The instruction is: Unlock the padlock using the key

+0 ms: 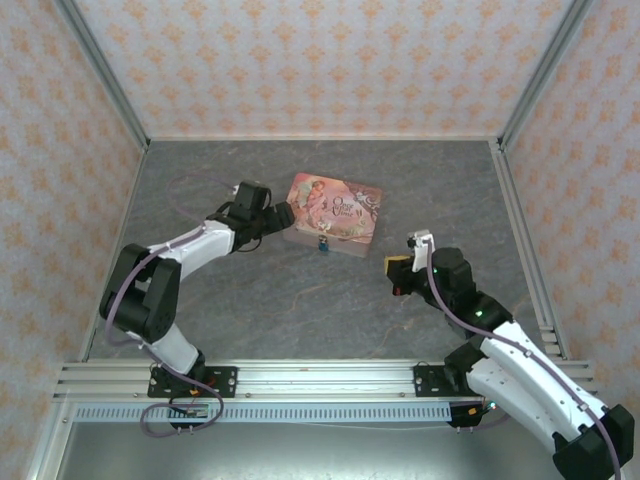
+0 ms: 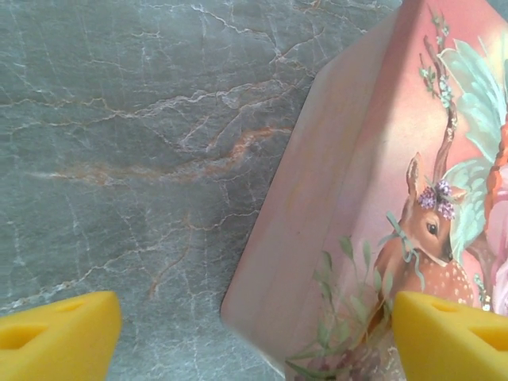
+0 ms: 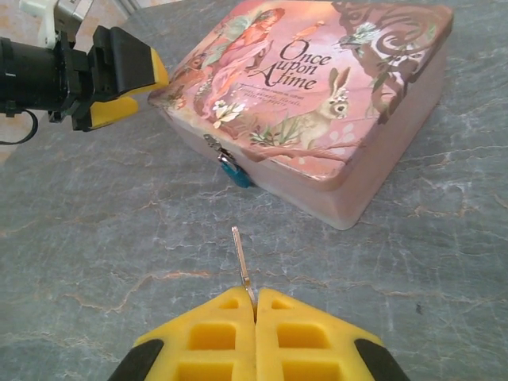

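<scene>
The padlock (image 3: 235, 170) is very small, with a blue-teal body. It hangs from a metal clasp on the front wall of a pink picture box (image 3: 317, 95). It sits slightly tilted, low against the wall and close to the grey marbled bench (image 3: 87, 230). Its shackle is too small to make out clearly. In the top view it is a blue speck at the middle of the box's near side.

The key (image 3: 242, 258) is a thin, pale metal sliver, narrower than the padlock. The right hand (image 3: 255, 329) is clenched on it, with the two yellow pads pressed together and the key's base pinched between them. The blade sticks out forward over the bench, leaning a little to the left and pointing roughly at the padlock. A stretch of bare bench lies between its tip and the lock, so the two are apart.

The left hand (image 2: 254, 341) is released, its yellow fingertips (image 2: 55, 337) spread wide. It is at the left corner of the box, and from its own camera that corner lies between the pads. One pad is over the bench and the other over the lid's deer picture. Whether either pad touches the box cannot be told.
</scene>
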